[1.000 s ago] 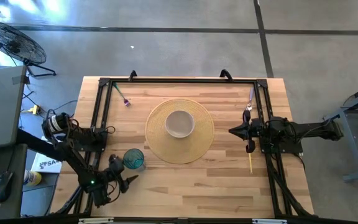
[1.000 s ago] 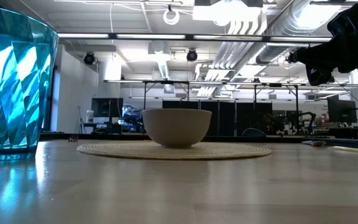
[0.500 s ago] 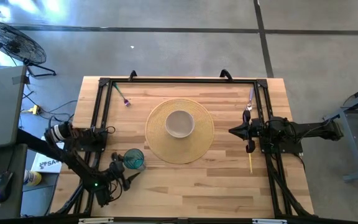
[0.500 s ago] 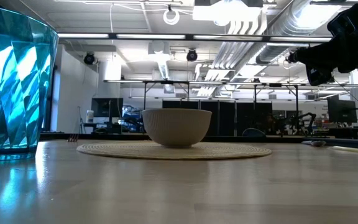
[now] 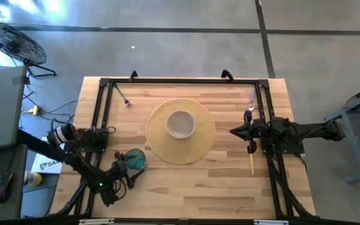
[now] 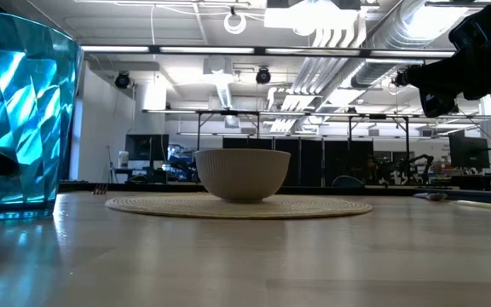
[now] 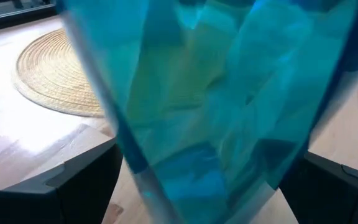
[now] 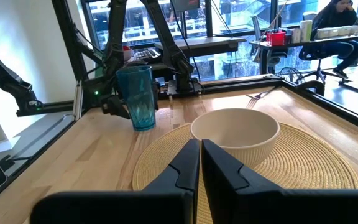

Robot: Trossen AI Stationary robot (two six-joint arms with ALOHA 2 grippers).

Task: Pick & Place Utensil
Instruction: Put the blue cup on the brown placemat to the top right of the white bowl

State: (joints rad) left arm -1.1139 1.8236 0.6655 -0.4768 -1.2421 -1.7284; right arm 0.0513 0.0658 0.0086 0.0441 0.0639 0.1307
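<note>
I see my left gripper (image 5: 127,175) with jaws apart around the blue cup (image 5: 135,159) beside the mat (image 5: 202,141); my right gripper (image 8: 200,163), jaws together, waits opposite.

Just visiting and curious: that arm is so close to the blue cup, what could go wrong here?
The left gripper has its fingers either side of the blue cup. A nudge might tip it or slide it toward the woven mat. The cup looks tall and faceted, so it could also slip if gripped.

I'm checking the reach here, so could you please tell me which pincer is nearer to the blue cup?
Left. The left pincer sits right at the blue cup, its fingers either side; the right pincer waits beyond the bowl.
</note>
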